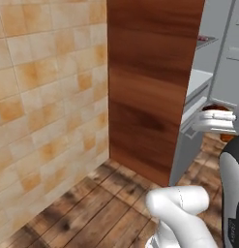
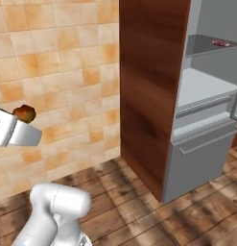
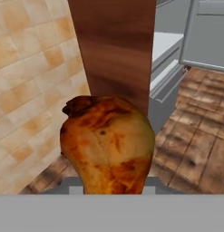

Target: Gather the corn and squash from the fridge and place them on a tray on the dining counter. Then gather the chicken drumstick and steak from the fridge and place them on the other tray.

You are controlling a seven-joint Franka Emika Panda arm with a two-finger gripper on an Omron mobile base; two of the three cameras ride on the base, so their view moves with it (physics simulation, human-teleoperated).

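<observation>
Gripper (image 2: pixel 20 120) closed on the chicken drumstick (image 3: pixel 107 145); the meat sits between the fingers and fills the lower middle of the hand view, roasted brown-orange skin, fat end toward the camera. In the right base view the drumstick (image 2: pixel 25 113) pokes up as a brown knob above the white hand, in mid-air before the tiled wall (image 2: pixel 57 86), well clear of the floor. In the left base view the hand is at the right edge, a sliver of brown meat (image 1: pixel 217 108) on top of it, just in front of the fridge (image 1: pixel 208 97).

Fridge stands open beside a tall wooden panel (image 2: pixel 151 91). Its door (image 3: pixel 208 34) hangs swung out at the right of the hand view. Grey shelves inside; a small reddish item (image 2: pixel 220 43) lies on the upper shelf near its right end, too small to identify. Lower drawer (image 2: pixel 201 163) closed. Wooden plank floor (image 1: pixel 92 208) below.
</observation>
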